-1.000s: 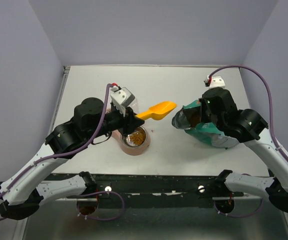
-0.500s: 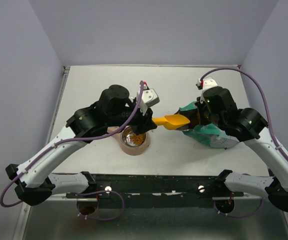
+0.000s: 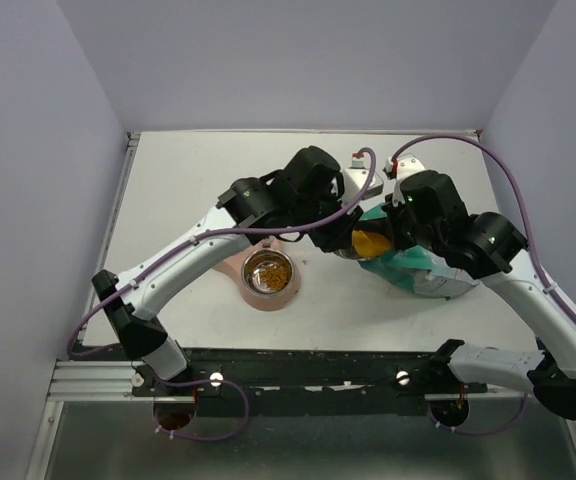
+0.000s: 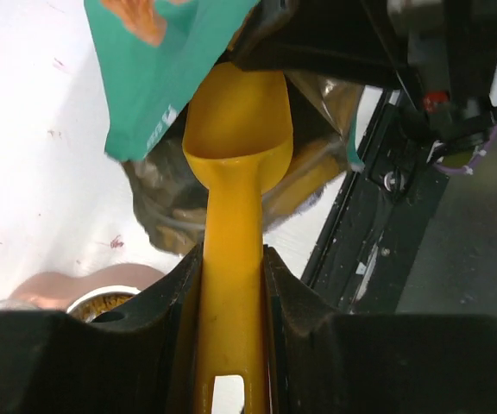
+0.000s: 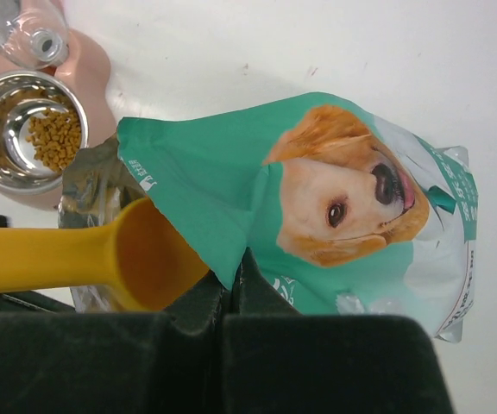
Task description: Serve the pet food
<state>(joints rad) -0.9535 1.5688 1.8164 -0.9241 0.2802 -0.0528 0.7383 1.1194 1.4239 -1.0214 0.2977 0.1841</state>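
A small heap of brown pet food [image 5: 54,138] lies in a steel bowl [image 3: 267,272] set in a pink stand. My left gripper [image 4: 231,285] is shut on the handle of a yellow scoop [image 4: 235,147]. The scoop's empty cup [image 5: 149,254] sits in the open mouth of the teal-green bag [image 5: 317,216]. The bag lies on the table to the right of the bowl. My right gripper [image 5: 234,263] is shut on the bag's upper edge at the mouth and holds it lifted. The bag's contents are hidden.
The pink stand [image 3: 268,297] carries a clear round part [image 5: 37,39] behind the bowl. The black rail with both arm bases [image 3: 368,375] runs along the table's near edge. Grey walls close in the table on three sides.
My left arm has swung right from above the bowl, carrying the scoop across into the bag's mouth. The right gripper has kept its hold on the bag.
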